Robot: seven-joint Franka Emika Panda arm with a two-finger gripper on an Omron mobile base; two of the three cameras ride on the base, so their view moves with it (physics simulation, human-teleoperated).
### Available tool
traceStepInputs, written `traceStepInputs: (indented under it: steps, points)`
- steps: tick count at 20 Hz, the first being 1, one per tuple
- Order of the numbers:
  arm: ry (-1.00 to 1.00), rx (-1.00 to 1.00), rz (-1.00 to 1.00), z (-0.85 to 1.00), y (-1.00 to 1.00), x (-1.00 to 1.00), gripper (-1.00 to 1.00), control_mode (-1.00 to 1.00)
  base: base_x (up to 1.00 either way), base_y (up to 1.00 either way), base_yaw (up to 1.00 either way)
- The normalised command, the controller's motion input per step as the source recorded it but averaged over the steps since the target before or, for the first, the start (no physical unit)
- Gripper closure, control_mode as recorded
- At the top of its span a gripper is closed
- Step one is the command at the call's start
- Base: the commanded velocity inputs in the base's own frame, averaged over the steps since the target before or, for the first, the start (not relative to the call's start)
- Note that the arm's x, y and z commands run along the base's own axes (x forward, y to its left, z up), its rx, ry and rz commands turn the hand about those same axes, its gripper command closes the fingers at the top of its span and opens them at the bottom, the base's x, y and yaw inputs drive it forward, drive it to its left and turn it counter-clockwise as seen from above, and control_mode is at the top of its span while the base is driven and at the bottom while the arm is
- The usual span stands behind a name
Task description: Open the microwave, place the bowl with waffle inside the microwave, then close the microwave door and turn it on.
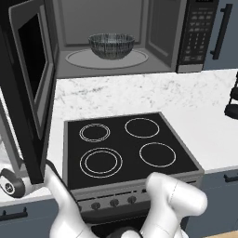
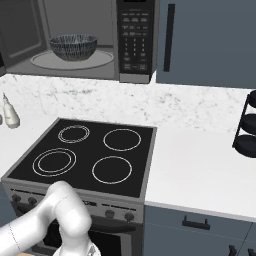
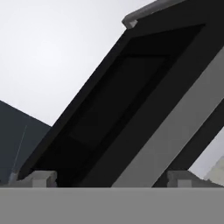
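Bowl (image 1: 111, 45) sits on the microwave (image 1: 116, 65) turntable, door (image 1: 30, 88) swung wide, hand (image 3: 112, 178) fingers spread apart.

You have the microwave (image 1: 116, 37), black with a grey interior, standing open above the stovetop (image 1: 128, 148). Its door (image 1: 30, 88) hangs swung wide at its left. The dark ribbed bowl (image 1: 111, 45) sits upright, centred on its turntable (image 1: 81, 59).

both base views look forward-down from left and right, sharing stovetop (image 1: 128, 148) and microwave (image 2: 75, 40); hand view close against microwave door (image 3: 131, 105).
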Motion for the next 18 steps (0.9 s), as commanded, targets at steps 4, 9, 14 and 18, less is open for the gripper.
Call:
traceStepInputs:
  steps: [4,9,14,18]
  points:
    - [-0.11,0.22,0.0,0.24,-0.52,-0.2,-1.0,-1.0,0.0,0.0,0.0]
    - [-0.14,0.24,0.0,0.17,-0.58,-0.37,-1.0,-1.0,0.0,0.0,0.0]
    - [-0.15,0.23,0.0,0.12,-0.6,-0.41,-1.0,-1.0,0.0,0.0,0.0]
    - [-0.19,0.23,0.0,0.1,-0.64,-0.37,-1.0,-1.0,0.0,0.0,0.0]
